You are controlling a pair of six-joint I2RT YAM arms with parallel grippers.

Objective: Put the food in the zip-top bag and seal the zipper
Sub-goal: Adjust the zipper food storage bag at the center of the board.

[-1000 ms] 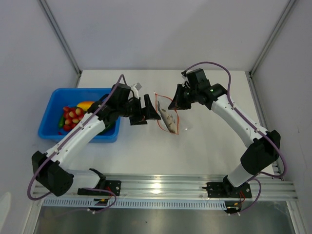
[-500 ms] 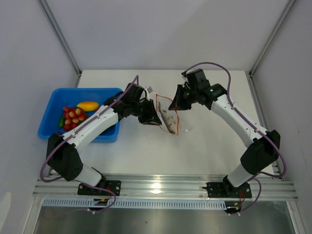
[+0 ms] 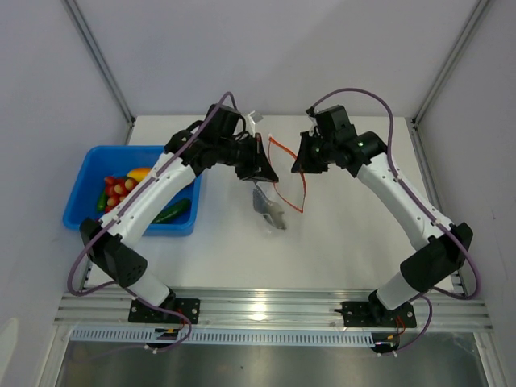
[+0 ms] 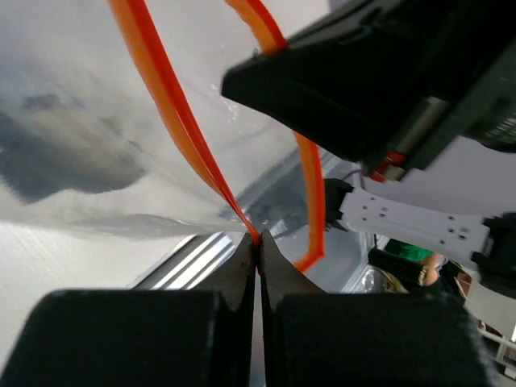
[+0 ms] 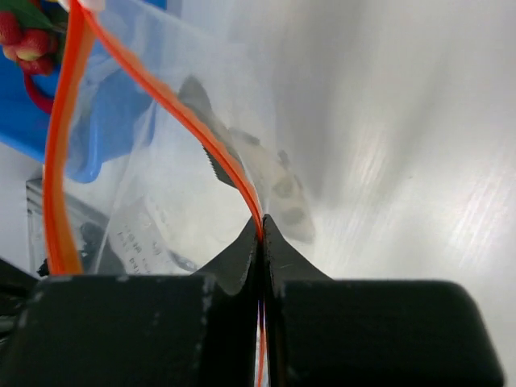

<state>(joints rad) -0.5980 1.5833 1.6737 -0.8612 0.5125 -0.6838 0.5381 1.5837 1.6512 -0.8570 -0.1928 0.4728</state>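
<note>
My left claw (image 4: 258,239) is pressed together on the zipper (image 4: 172,113), pinching the orange strip at the very fingertips, low in the middle of its wrist view. My right claw (image 5: 262,224) pinches the same strip at another spot. Between them the zip-top bag (image 3: 271,208) hangs open-mouthed at the centre of the top view. A grey food item is already in the bag; the other food (image 3: 119,190) lies in the blue tray (image 3: 105,153) at the left.
</note>
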